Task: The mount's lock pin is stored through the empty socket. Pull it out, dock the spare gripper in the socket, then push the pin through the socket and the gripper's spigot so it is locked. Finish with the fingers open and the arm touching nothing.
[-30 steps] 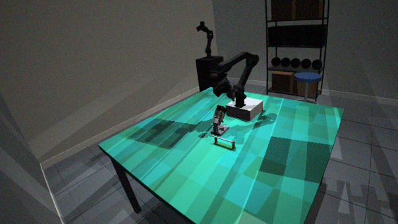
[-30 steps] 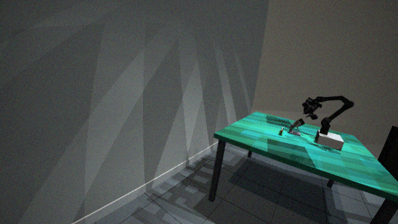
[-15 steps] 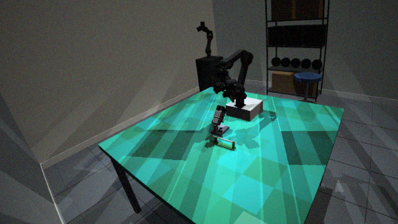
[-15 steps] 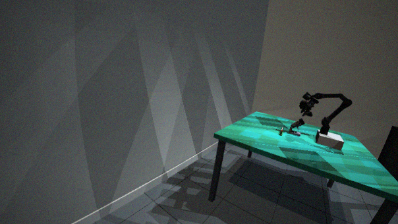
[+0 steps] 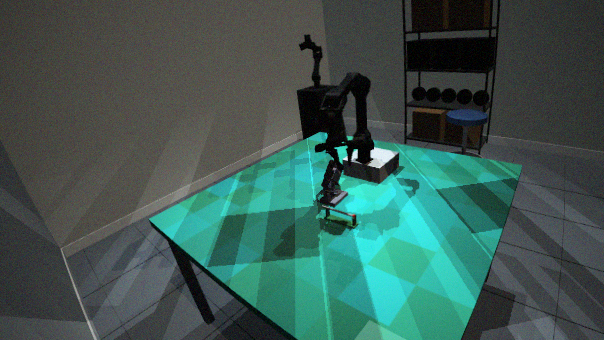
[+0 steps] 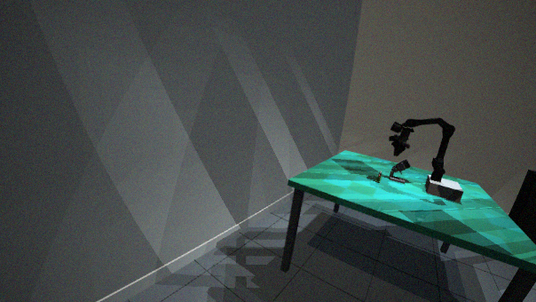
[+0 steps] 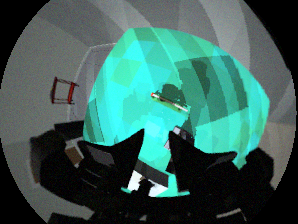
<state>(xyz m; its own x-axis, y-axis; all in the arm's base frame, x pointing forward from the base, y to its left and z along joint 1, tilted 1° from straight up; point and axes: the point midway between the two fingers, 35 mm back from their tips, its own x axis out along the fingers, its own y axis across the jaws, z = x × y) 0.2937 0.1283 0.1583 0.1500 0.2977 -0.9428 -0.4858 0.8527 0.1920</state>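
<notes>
Left to right from the side, the thin red-ended bar (image 5: 341, 210) (image 6: 380, 174) (image 7: 172, 104) on the green bench (image 5: 400, 260) (image 6: 355, 191) (image 7: 125, 100) looks light and slippery, best pinched mid-length, the leaning grey block-like mount (image 5: 330, 179) (image 6: 401, 166) (image 7: 184, 132) beside it looks hard and heavier, and the black two-fingered pincer (image 5: 343, 162) (image 6: 398, 153) (image 7: 156, 132) hangs partly open, empty.

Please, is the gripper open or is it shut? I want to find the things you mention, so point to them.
The gripper (image 5: 343, 160) (image 6: 397, 154) (image 7: 156, 132) is partly open: the wrist view shows a gap between its fingertips.
</notes>
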